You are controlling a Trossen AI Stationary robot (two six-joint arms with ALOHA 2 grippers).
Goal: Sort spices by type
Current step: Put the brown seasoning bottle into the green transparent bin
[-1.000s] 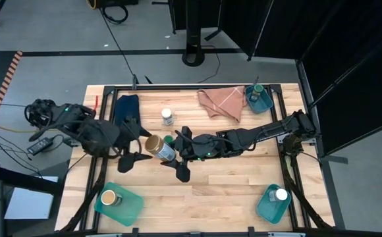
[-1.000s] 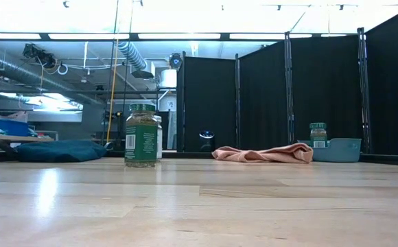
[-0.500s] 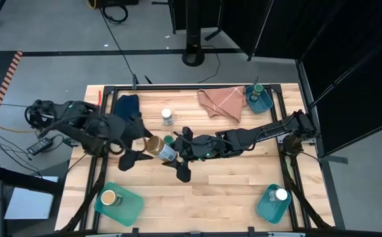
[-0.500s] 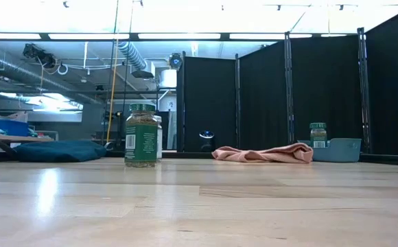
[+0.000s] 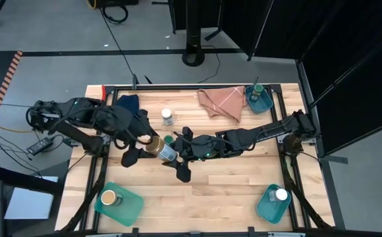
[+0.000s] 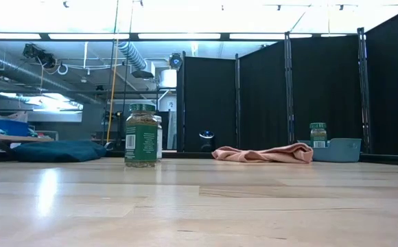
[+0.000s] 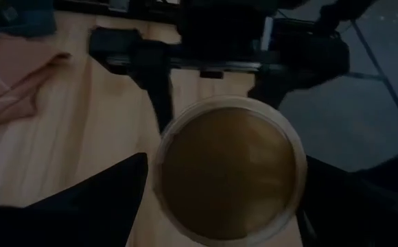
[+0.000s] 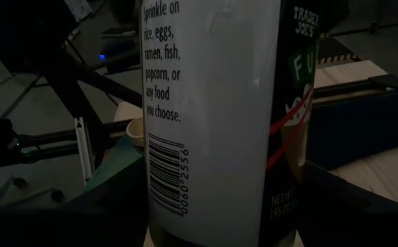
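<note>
Mid-tabletop (image 5: pixel 204 187): held jar (image 5: pixel 159 147) between left hand (image 5: pixel 140 139) and right hand (image 5: pixel 180 157), another jar (image 5: pixel 168 116) behind. One jar in each bin: front-left (image 5: pixel 128 207), front-right (image 5: pixel 267 207), back-right (image 5: pixel 262 103).

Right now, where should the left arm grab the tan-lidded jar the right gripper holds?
Grip the lid end, coming along its axis from the left side. The tan-lidded jar lies tilted, lid toward the open left gripper, and the right gripper clamps its body, so only that end is free.
</note>
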